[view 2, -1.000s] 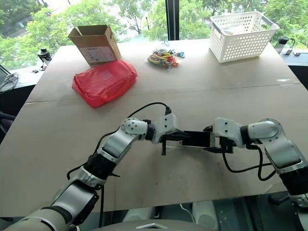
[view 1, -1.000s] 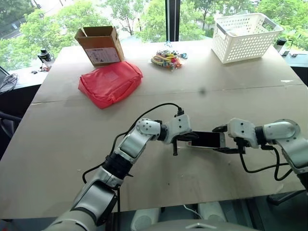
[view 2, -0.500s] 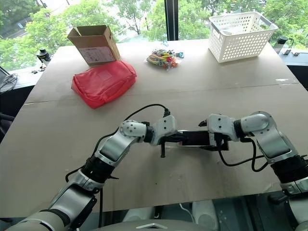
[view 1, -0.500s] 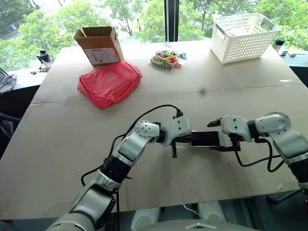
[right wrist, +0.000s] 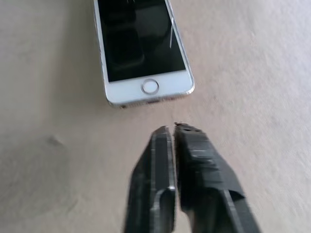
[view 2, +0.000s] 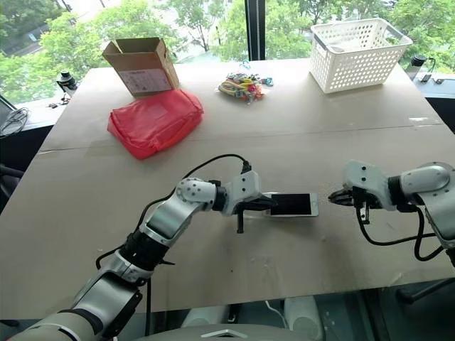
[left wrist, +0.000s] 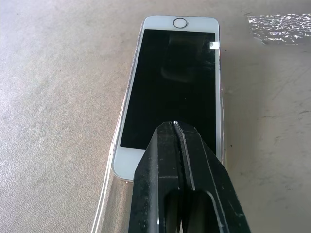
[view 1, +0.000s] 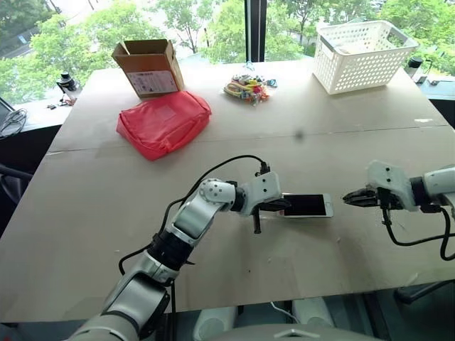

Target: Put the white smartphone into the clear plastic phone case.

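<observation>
The white smartphone (view 1: 309,205) lies screen up on the table, its home-button end toward my right arm. A clear plastic phone case (left wrist: 108,194) shows as a transparent rim along the phone's side, and the phone is not fully seated in it. My left gripper (view 1: 282,206) is shut, its closed tips (left wrist: 172,128) resting over the screen near the phone's left end. To the right, my right gripper (view 1: 346,198) is shut with nothing in it. It stands clear of the phone's home-button end (right wrist: 149,87), with bare table between.
A red pouch (view 1: 163,122), an open cardboard box (view 1: 148,66), a heap of coloured bits (view 1: 246,87) and a white basket (view 1: 364,54) stand at the far side. A crinkled patch of clear film (left wrist: 279,26) lies beyond the phone. The table's front edge runs just below my arms.
My right gripper has let go of the phone's right end, pulled away to the right and shut. The phone and my left gripper have stayed put.
</observation>
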Available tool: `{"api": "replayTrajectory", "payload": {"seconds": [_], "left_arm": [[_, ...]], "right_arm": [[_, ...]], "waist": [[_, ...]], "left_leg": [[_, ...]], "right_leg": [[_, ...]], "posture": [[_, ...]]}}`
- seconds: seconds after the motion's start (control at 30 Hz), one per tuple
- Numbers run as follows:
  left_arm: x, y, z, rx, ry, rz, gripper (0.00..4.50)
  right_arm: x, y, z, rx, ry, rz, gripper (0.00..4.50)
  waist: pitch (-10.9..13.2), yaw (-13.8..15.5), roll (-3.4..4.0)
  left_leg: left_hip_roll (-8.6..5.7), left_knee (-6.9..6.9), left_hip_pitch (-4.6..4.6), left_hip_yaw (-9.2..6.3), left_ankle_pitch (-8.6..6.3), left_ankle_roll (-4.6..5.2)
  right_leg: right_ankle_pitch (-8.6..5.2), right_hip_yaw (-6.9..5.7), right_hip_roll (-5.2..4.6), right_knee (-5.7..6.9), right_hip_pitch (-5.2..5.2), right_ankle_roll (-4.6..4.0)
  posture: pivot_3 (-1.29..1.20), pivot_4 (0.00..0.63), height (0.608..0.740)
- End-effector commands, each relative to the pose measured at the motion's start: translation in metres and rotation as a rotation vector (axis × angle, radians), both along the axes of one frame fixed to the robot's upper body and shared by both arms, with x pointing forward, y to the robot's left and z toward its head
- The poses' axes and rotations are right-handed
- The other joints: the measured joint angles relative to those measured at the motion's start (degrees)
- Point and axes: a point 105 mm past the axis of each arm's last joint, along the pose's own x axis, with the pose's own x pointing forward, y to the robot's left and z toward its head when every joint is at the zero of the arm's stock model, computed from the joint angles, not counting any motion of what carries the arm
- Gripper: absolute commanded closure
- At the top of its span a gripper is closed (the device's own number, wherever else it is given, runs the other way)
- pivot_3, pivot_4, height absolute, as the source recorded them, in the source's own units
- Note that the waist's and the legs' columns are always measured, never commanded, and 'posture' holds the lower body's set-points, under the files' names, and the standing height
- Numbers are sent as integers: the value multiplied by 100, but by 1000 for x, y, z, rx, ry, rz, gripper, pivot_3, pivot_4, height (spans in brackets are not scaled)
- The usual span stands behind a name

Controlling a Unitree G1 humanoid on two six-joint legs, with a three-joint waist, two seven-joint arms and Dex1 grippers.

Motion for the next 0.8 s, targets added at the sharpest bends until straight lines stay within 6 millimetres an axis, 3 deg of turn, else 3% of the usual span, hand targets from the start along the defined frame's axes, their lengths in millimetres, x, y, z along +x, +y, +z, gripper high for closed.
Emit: {"api": "replayTrajectory", "payload": {"seconds": [0.03, 0.07, 0.2, 0.3, 0.37, 0.47, 0.6, 0.67, 0.8], "left_arm": [[0, 5, -19, 67, 31, 21, 4500], [4, 3, -14, 43, 11, 33, 4500], [26, -1, 45, -167, -91, 121, 4500], [31, 13, 83, -231, -157, 135, 4500], [32, 25, 92, -227, -164, 155, 4500], [30, 59, 77, -88, -141, 185, 4500], [13, 96, 45, 85, -15, 187, 4500], [5, 105, 33, 141, 34, 181, 4500], [8, 99, 19, 149, 31, 197, 4500]], "right_arm": [[1, 17, -4, -10, -26, 69, 4397], [1, 21, -4, -1, -26, 77, 4397], [0, 31, -5, 19, -24, 102, 4397], [0, 31, -6, 19, -21, 104, 4397], [0, 32, -6, 20, -23, 102, 4397], [-1, 32, -7, 23, -26, 100, 4397], [-1, 32, -7, 26, -28, 95, 4397], [-1, 33, -7, 28, -30, 94, 4397], [0, 37, -6, 35, -37, 101, 4397]], "waist": [[0, 2, 0], [0, 1, 0], [6, 6, -2], [10, -14, -5], [10, -31, -4], [8, -53, -1], [13, -42, 2], [15, -22, 3], [16, 60, 3]], "left_leg": [[0, 0, 0, -1, 0, 0], [0, 0, 0, -2, 1, -1], [-2, 5, -9, -2, 4, -7], [0, 5, -16, -8, 11, -19], [2, 1, -16, -7, 11, -20], [3, -10, -11, -1, 11, -21], [4, -23, -6, -2, 11, -21], [5, -23, -9, -4, 11, -20], [0, -21, -14, -13, 3, -6]], "right_leg": [[0, -2, 0, 0, 0, 0], [0, -2, 0, 0, 0, 0], [0, -1, -2, 0, -4, 0], [0, -5, 0, 0, -12, 0], [0, -4, 1, -1, -15, 0], [0, 1, 1, -6, -15, 0], [0, 4, 5, -8, -18, 0], [0, 1, 4, -9, -18, -1], [0, -6, -1, -14, -13, -1]], "posture": [[0, 150, 740], [0, 150, 740], [0, 150, 740], [0, 150, 740], [0, 150, 740], [0, 150, 740], [0, 150, 740], [0, 150, 740], [0, 150, 740]]}}
